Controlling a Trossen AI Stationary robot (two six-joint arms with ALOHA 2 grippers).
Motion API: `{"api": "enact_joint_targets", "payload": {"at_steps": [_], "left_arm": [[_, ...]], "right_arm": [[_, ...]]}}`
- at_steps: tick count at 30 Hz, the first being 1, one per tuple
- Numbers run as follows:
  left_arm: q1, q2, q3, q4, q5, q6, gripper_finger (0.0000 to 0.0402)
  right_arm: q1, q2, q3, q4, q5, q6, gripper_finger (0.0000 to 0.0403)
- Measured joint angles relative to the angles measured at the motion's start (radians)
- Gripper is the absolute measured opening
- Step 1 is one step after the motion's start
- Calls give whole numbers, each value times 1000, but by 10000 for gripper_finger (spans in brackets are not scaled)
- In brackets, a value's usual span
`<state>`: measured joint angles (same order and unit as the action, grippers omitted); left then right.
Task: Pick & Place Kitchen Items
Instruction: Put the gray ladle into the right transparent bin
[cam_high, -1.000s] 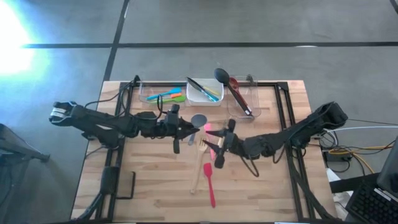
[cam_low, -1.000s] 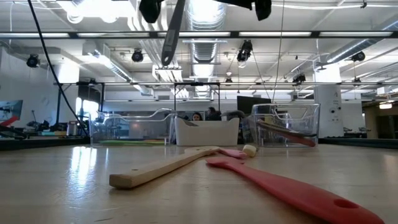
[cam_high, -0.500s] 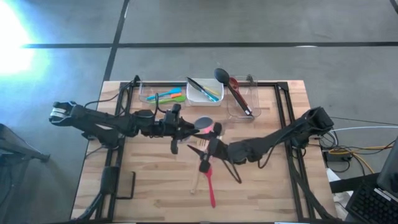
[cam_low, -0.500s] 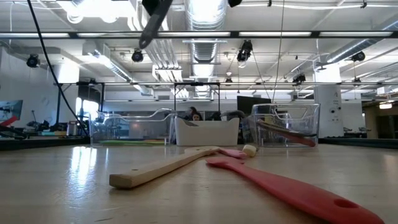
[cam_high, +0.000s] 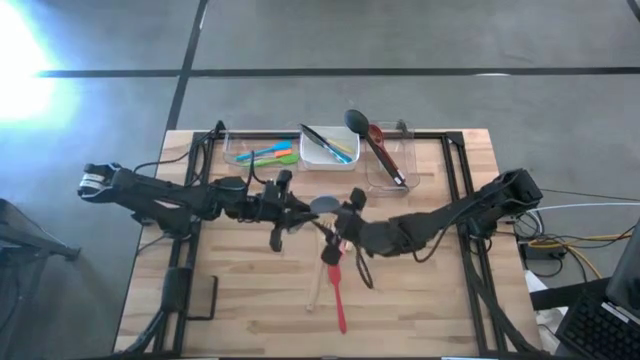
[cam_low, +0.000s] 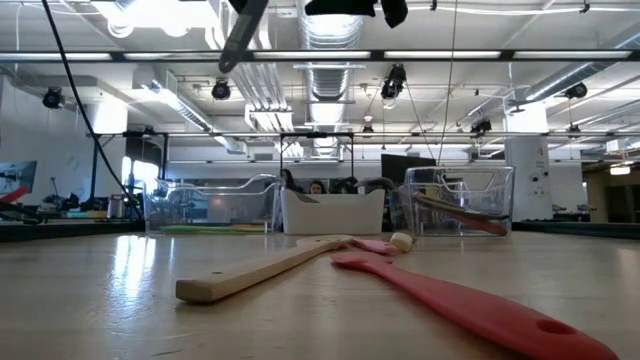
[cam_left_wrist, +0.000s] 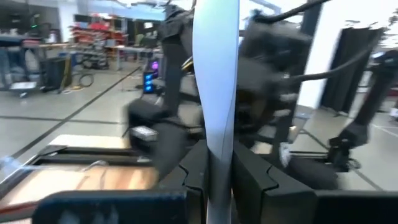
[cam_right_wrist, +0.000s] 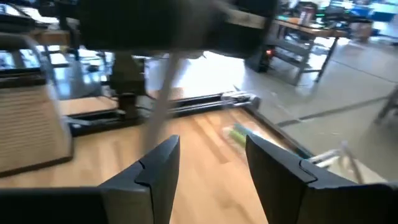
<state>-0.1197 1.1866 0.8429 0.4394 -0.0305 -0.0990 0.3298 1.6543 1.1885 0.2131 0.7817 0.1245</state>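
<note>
Centre-left, high view: left gripper clamped narrow on slim grey round-headed spoon, lifted off the light wooden table. Just right: right gripper, swung leftward within the last second, fingers apart, empty. Probably a handover. Lower centre: wooden fork and red spatula, unpicked.

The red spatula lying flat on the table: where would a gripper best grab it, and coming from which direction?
Probably partway along the handle, coming straight down from above. The red spatula lies flat on the table, so its slim handle offers two narrow sides for fingers to close across. Its blade end lies right beside the wooden utensil, which crowds a grip there; the handle end nearer the table's front edge has bare wood around it.
</note>
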Motion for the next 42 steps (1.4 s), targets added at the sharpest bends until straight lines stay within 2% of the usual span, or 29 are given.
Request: {"api": "enact_joint_targets", "payload": {"at_steps": [6,15,24,29,38,42], "left_arm": [[1,3,0,-2,1,6,46],[2,3,0,3,14,9,46],[2,3,4,15,44,14,46],[3,3,11,21,57,19,46],[3,3,13,15,59,21,46],[3,3,13,16,64,21,46]], "right_arm": [[-4,0,3,12,-95,30,177],[-12,1,1,110,-174,10,180],[-47,19,1,150,-194,8,175],[-47,19,1,172,-192,-3,142],[-70,19,0,192,-288,-6,34],[-73,19,0,194,-289,-16,27]]}}
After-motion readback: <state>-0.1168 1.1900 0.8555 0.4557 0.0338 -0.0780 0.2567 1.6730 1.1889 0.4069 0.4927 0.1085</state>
